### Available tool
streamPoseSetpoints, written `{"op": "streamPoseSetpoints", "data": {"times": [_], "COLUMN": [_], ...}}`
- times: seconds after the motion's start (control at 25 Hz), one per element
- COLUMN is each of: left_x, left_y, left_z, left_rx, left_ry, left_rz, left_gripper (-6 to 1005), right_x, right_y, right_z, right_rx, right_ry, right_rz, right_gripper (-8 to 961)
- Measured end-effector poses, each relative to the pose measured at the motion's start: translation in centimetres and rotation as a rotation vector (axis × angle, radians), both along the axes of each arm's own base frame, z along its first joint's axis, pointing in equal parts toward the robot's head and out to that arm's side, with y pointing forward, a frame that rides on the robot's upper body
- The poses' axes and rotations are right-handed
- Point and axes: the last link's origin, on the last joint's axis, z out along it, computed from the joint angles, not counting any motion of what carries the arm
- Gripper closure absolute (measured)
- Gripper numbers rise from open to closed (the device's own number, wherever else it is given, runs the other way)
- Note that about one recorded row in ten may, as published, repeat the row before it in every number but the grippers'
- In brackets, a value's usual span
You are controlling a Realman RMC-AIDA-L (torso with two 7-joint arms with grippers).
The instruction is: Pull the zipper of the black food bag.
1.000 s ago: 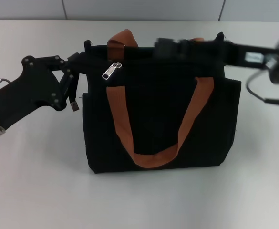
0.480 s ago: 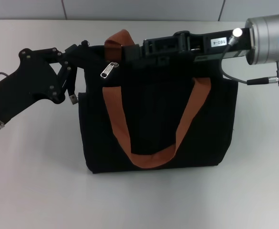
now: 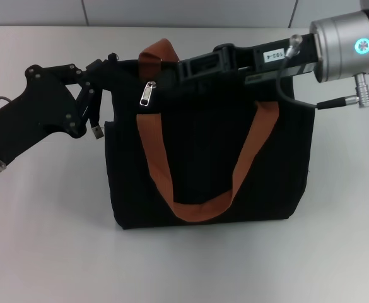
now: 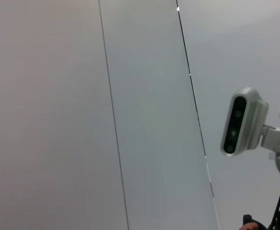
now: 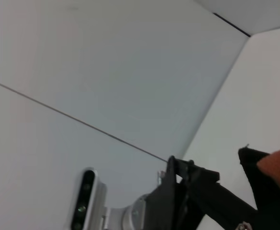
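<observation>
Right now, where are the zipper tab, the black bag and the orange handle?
zipper [image 3: 147,93]: head view, middle of the silvery pull tab.
black food bag [image 3: 203,158]: head view, front fabric panel.
orange handle [image 3: 200,209]: head view, bottom of the front loop.

We see our left gripper [image 3: 102,82] reaching in from the left, its fingers pinched together; our right gripper [image 3: 187,68] stretches across from the right, level, its fingertips hidden, facing the left one

Grey panelled wall [image 5: 82,72], black left gripper [image 5: 187,191] beside black food bag [image 5: 264,187] corner, orange strap [image 5: 278,165]
</observation>
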Motion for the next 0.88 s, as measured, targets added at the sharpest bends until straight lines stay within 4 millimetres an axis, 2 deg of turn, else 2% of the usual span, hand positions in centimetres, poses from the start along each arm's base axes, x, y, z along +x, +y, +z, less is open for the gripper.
{"op": "streamPoseSetpoints", "data": {"times": [0.6, 0.88], "left_x": [0.5, 0.6], "left_y": [-0.1, -0.1], "left_z": [0.0, -0.1], "left_rx": [-0.009, -0.010], "left_ry": [-0.016, -0.020], "left_rz": [-0.029, -0.031], "left_gripper": [966, 964], "right_x": [-1.5, -1.9], "right_y": [0.4, 0.5], "right_z": [-2.2, -2.5], "right_rx": [0.046, 0.069], "right_ry": [-0.098, -0.126], "right_rz": [0.052, 0.085], "right_gripper": [489, 496]}}
